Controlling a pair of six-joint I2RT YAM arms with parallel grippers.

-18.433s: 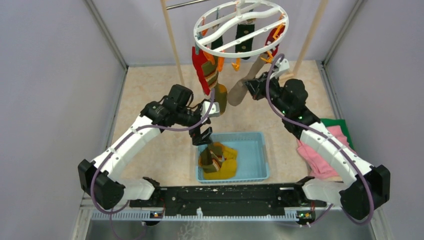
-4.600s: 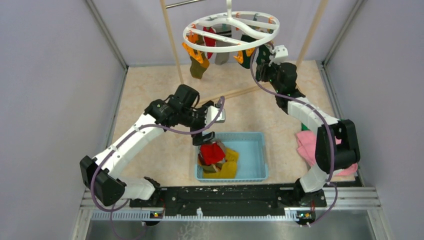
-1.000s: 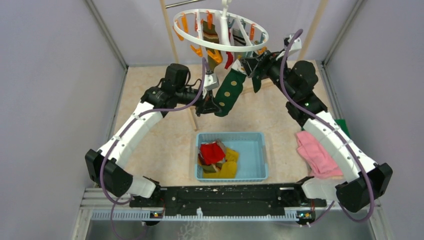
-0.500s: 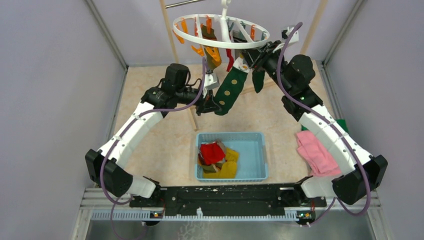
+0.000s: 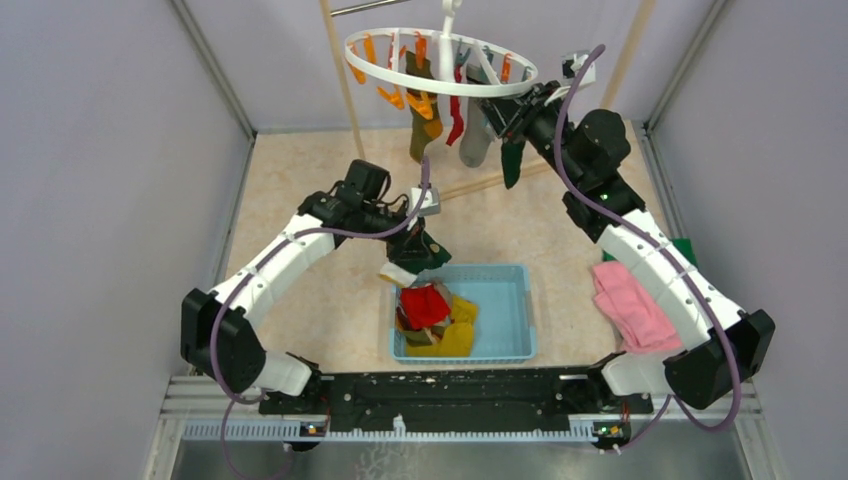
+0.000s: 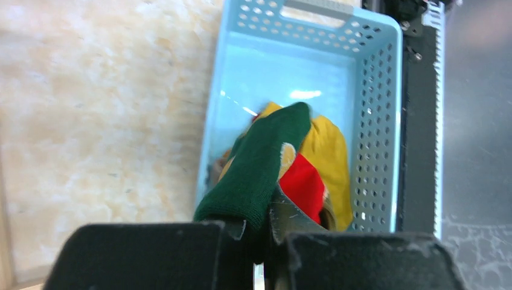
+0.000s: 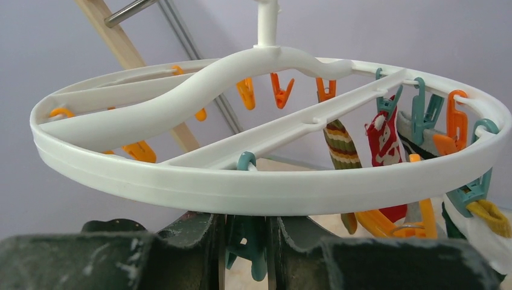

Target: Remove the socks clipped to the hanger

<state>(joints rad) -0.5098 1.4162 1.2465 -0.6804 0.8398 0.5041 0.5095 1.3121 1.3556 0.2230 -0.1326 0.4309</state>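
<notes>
The white ring hanger point(image 5: 372, 66) point(image 7: 181, 181) hangs at the back. An olive striped sock point(image 5: 420, 130) point(image 7: 341, 145), a red sock point(image 5: 457, 122) point(image 7: 383, 139), a grey sock point(image 5: 475, 142) and a dark green sock point(image 5: 513, 160) are clipped to it. My right gripper point(image 5: 508, 103) point(image 7: 246, 235) sits under the ring's right rim, shut on a teal clip point(image 7: 250, 251). My left gripper point(image 5: 418, 252) point(image 6: 265, 226) is shut on another dark green sock point(image 5: 400, 271) point(image 6: 259, 169), over the far left corner of the blue basket point(image 5: 520, 300) point(image 6: 374, 121). In the basket lie red point(image 5: 425, 305) and yellow socks point(image 5: 450, 340).
Two wooden rack posts point(image 5: 343, 80) point(image 5: 622, 60) stand behind the hanger, and a wooden bar point(image 5: 480, 186) lies on the floor below it. Pink cloth point(image 5: 630, 305) over green cloth point(image 5: 688, 250) lies at the right. Grey walls close both sides.
My left arm pulled the dotted dark green sock off the hanger and carried it down to the basket. My right gripper moved to the ring's rim and closed on the teal clip.
</notes>
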